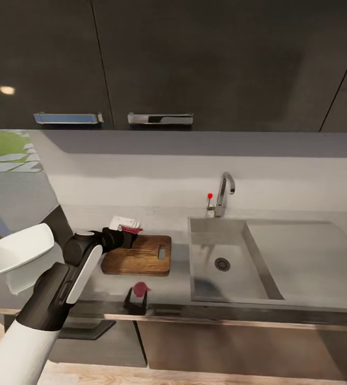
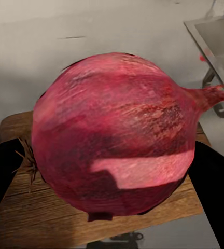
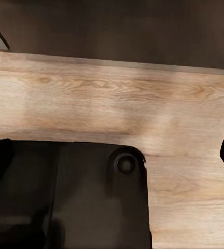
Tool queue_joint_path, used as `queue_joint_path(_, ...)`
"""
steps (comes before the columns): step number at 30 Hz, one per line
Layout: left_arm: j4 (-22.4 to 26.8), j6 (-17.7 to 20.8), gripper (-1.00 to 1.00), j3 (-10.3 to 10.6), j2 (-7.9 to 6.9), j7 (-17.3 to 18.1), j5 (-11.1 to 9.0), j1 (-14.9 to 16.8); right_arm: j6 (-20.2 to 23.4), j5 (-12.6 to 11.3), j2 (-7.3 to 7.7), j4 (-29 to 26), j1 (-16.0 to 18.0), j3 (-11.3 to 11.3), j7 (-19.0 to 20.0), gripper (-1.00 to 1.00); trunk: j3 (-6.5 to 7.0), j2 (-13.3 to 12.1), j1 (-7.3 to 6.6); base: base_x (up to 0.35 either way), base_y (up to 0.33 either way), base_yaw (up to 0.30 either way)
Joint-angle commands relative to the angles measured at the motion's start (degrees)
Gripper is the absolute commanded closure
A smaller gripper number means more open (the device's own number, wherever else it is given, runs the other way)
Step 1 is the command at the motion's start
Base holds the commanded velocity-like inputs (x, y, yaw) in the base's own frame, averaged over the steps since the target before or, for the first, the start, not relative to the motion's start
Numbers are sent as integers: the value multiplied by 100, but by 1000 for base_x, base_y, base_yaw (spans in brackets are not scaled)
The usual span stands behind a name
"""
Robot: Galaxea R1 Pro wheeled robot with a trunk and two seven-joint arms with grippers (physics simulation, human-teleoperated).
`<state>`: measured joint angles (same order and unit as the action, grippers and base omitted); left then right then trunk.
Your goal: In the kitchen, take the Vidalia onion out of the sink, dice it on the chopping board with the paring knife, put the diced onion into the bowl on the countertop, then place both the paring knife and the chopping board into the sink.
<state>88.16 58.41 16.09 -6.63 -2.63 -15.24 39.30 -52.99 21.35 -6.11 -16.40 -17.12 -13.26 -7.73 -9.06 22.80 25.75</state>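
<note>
Head view, onion: your left pincer (image 1: 126, 235) is clamped on the red onion (image 1: 131, 229), held over the back half of the chopping board (image 1: 141, 258) on the desk (image 1: 173, 289).
Head view, direction: the board lies directly below the pincer, its long axis running left to right, slot handle towards the sink (image 1: 216, 256); I judge the coming move to be straight down.
Head view, other things: the white bowl (image 1: 21, 254) appears at the left, close to the camera and beside your left arm.
Left wrist view, grip: both dark fingers (image 2: 0, 174) press the onion's (image 2: 112, 150) flanks, with board wood (image 2: 50, 223) beneath it.
Right wrist view, right pincer: aimed at wooden floor (image 3: 117, 98) and the robot's dark base (image 3: 65, 197); its finger edges stand wide apart, so it looks open and empty.
Nearer arm: the left one.
</note>
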Motion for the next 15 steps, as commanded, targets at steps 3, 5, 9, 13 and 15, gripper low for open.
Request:
queue_joint_path(3, -13, 21, 100, 8, -5, -27, -32, -52, 1, 62, -4, -12, -2, -19, -45, -100, -29, 12, 4, 0, 3, 0)
queue_joint_path(5, -16, 21, 100, 8, -5, -27, -29, -90, 0, 64, -4, -12, -2, -19, -45, -100, -46, 12, 4, 0, 1, 0)
queue_joint_path(9, -17, 21, 100, 14, -5, -27, -26, -112, 1, 64, -4, -12, -2, -19, -46, -100, -81, 12, 4, 0, 0, 0)
queue_joint_path(13, -22, 21, 100, 16, -5, -27, -25, -115, 2, 64, -4, -12, -2, -19, -46, -100, -117, 12, 4, 28, 0, 0)
queue_joint_path(15, -26, 20, 100, 17, -5, -27, -28, -116, 0, 63, -4, -12, -2, -19, -45, -100, -135, 12, 4, 94, 33, 0)
